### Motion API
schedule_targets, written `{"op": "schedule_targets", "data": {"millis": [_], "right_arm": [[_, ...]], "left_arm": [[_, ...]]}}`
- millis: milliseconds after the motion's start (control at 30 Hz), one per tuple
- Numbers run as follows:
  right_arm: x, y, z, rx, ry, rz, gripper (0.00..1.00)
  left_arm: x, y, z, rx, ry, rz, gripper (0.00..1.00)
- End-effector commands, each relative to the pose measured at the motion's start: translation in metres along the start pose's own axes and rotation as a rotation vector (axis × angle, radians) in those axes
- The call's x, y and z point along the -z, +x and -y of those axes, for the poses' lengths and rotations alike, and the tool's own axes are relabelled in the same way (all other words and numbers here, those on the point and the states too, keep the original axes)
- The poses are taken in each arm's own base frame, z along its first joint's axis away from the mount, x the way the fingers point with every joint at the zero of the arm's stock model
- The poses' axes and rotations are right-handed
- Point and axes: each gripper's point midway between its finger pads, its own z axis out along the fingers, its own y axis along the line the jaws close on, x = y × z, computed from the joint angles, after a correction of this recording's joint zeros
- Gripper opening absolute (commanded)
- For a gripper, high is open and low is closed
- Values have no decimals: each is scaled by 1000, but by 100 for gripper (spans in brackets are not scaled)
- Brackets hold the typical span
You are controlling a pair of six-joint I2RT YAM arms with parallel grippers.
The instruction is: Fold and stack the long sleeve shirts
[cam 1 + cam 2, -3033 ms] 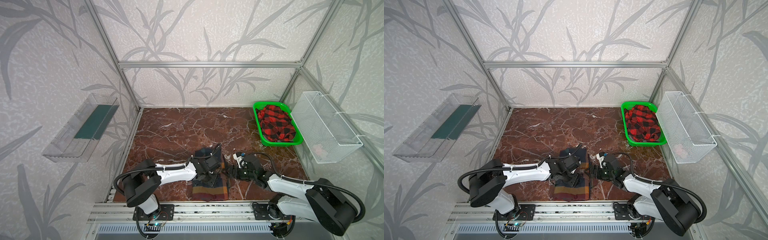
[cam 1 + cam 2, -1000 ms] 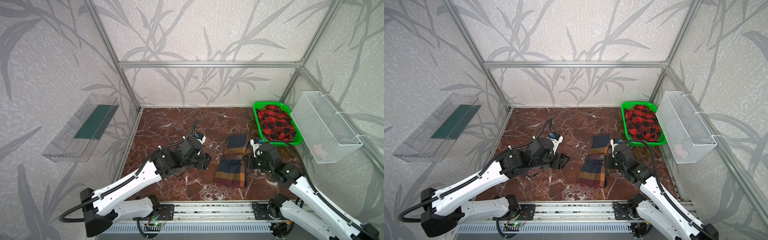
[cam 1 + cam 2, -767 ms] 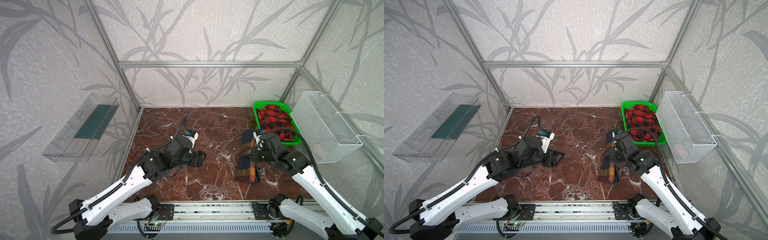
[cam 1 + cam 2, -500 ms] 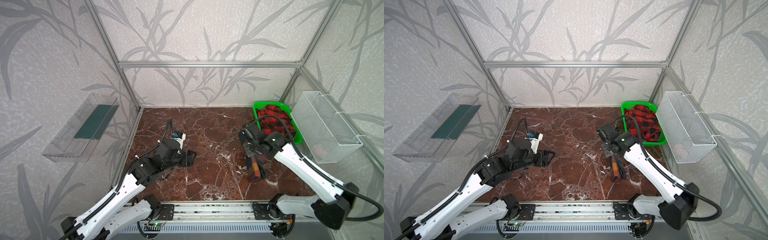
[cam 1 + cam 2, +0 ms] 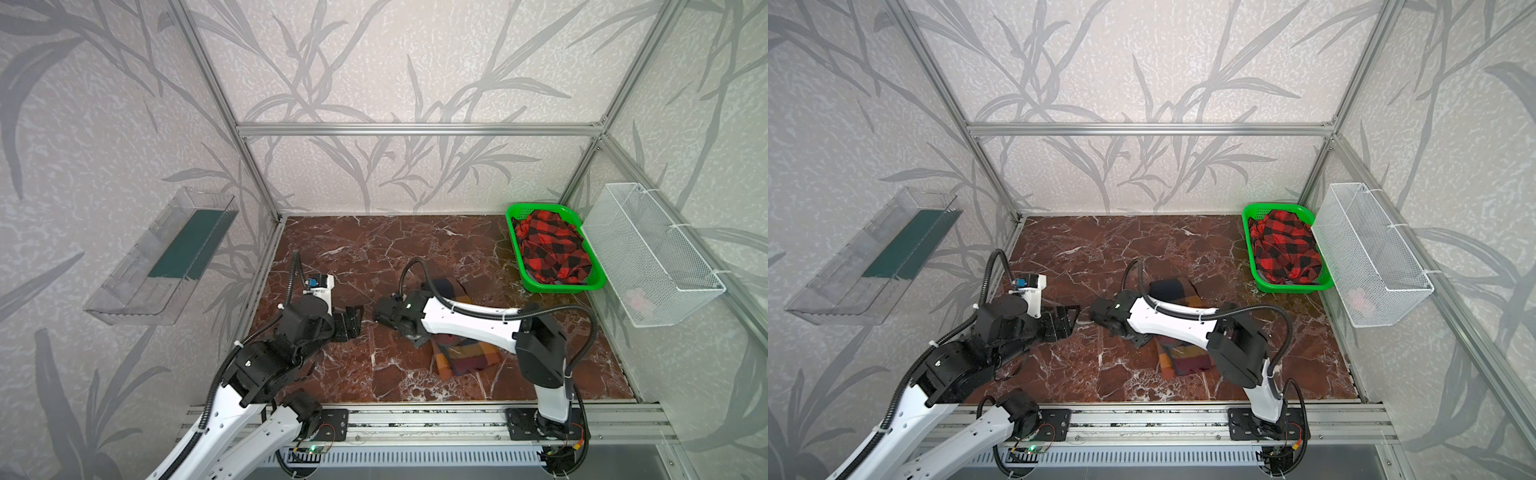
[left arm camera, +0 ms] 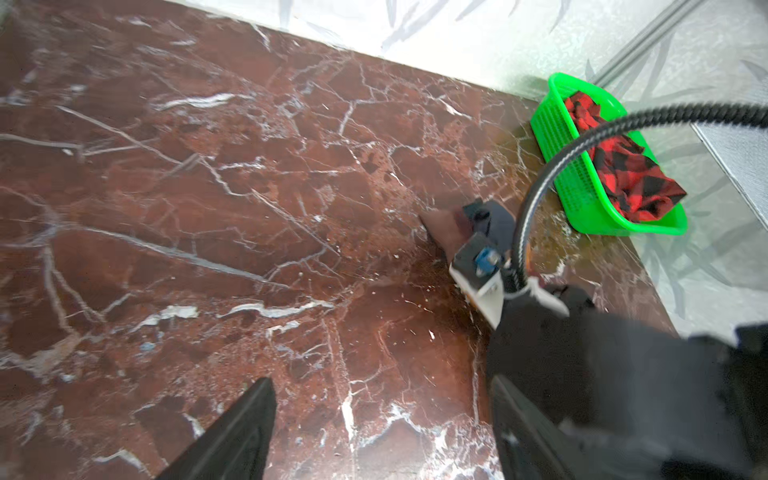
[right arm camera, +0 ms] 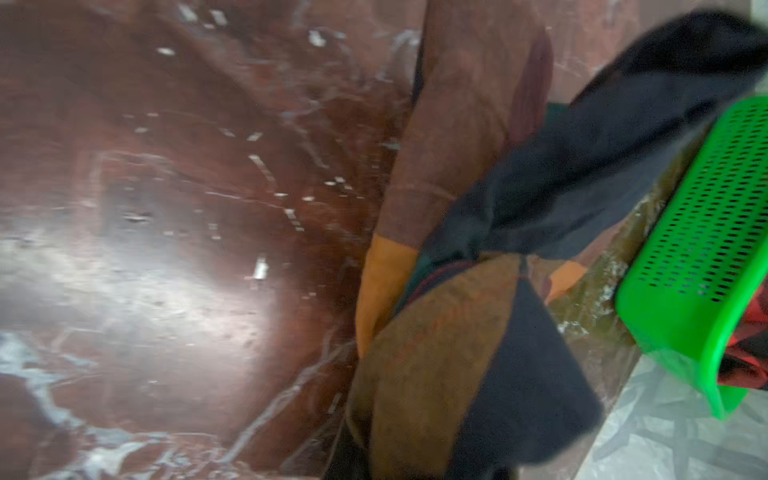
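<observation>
The block-plaid long sleeve shirt (image 5: 462, 358) (image 5: 1183, 362), navy, orange and brown, lies bunched and twisted on the marble floor right of centre, partly under my right arm. My right gripper (image 5: 417, 340) (image 5: 1138, 338) points down at its near-left edge and is shut on the cloth. In the right wrist view the shirt (image 7: 457, 353) runs right up to the jaws and hides them. The red-and-black check shirt (image 5: 552, 251) (image 5: 1287, 249) (image 6: 623, 183) sits crumpled in the green basket (image 5: 513, 245) (image 5: 1249, 245). My left gripper (image 5: 349, 323) (image 5: 1065, 321) (image 6: 382, 432) hangs open and empty over bare floor, left of the right wrist.
A white wire basket (image 5: 652, 257) hangs on the right wall beside the green basket (image 7: 715, 232). A clear plastic tray (image 5: 162, 257) is fixed to the left wall. An aluminium rail (image 5: 415, 419) runs along the front edge. The two wrists are close together mid-floor.
My right gripper lifted the block-plaid shirt off the floor, swung it in the air near the basket, and brought it back down right of centre. My left gripper pulled back left and opened wider.
</observation>
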Motion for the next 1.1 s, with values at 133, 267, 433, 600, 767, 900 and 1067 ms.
{"op": "schedule_targets", "data": {"millis": [133, 267, 433, 600, 767, 900, 1067], "right_arm": [[10, -9, -62, -108, -300, -13, 24], [59, -23, -75, -116, -522, 82, 51], [103, -19, -75, -115, -712, 128, 66], [96, 3, 7, -281, -585, 201, 64], [48, 45, 102, -499, -456, 180, 62], [2, 89, 144, -607, -333, 98, 60], [-43, 120, 152, -644, -228, -14, 58]], "left_arm": [[11, 2, -28, 27, -114, 37, 83], [5, 5, -28, 19, -129, 13, 83], [-1, 8, -27, 11, -142, -15, 83], [-4, 11, -26, 3, -143, -38, 83], [-13, 15, -20, -13, -124, -76, 83], [-18, 19, -15, -19, -108, -106, 83], [-23, 22, -11, -26, -91, -133, 84]]}}
